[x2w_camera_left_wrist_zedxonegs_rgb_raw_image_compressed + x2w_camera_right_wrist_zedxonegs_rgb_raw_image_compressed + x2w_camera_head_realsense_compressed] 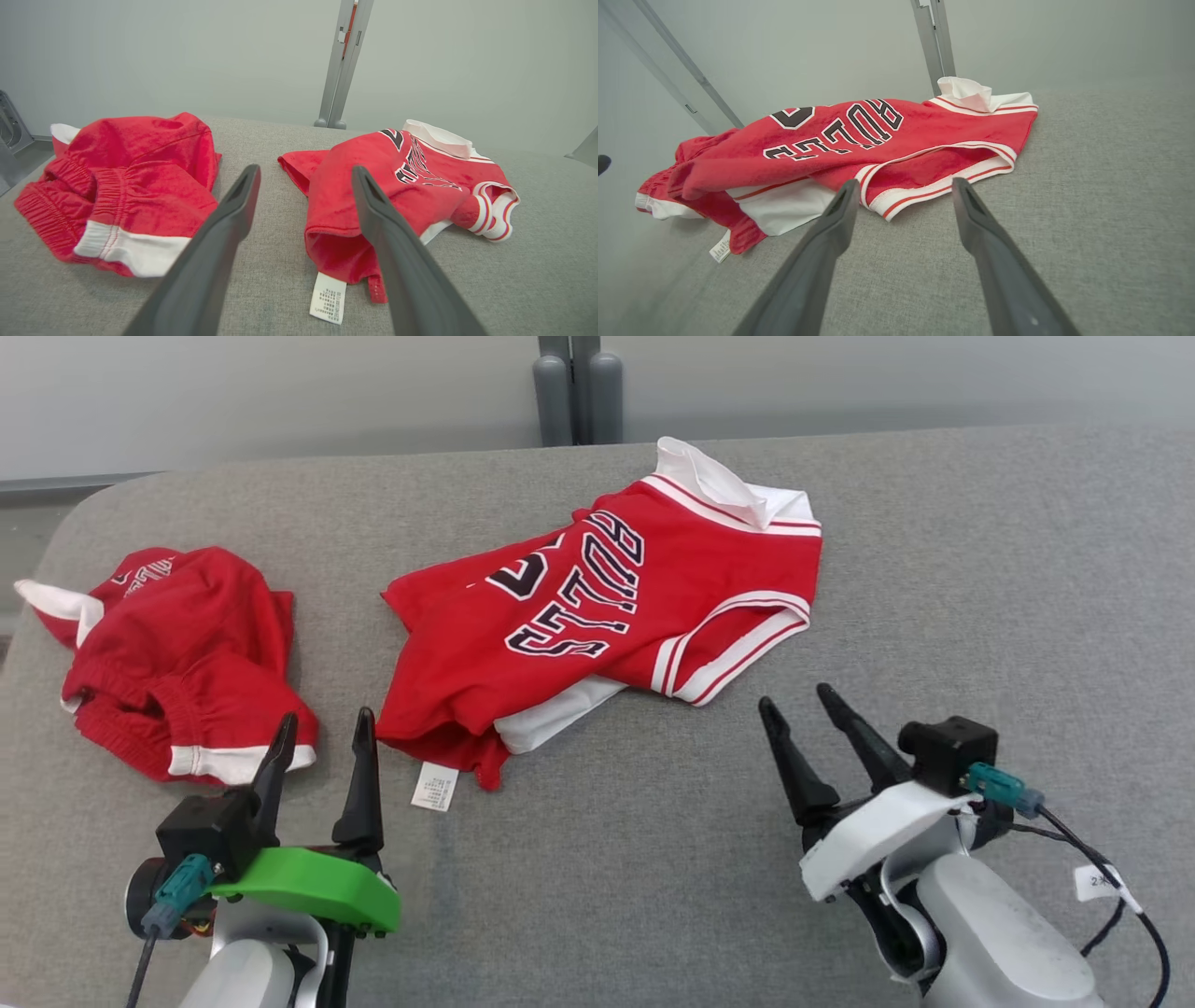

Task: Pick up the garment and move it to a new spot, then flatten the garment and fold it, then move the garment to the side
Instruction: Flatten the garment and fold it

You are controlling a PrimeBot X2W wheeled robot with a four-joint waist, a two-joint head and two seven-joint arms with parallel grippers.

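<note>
A red basketball jersey with white trim and dark lettering lies crumpled and partly folded over itself in the middle of the grey padded surface, its white care label sticking out at the near left corner. My left gripper stands open just left of that corner, with nothing between its fingers. In the left wrist view the jersey sits beyond the right finger and the label lies between the fingers. My right gripper is open and empty, just short of the jersey's armhole.
Red shorts with a white band lie bunched at the left, close to my left gripper and showing in the left wrist view. The grey surface has a rounded far left corner. A grey post rises behind the far edge.
</note>
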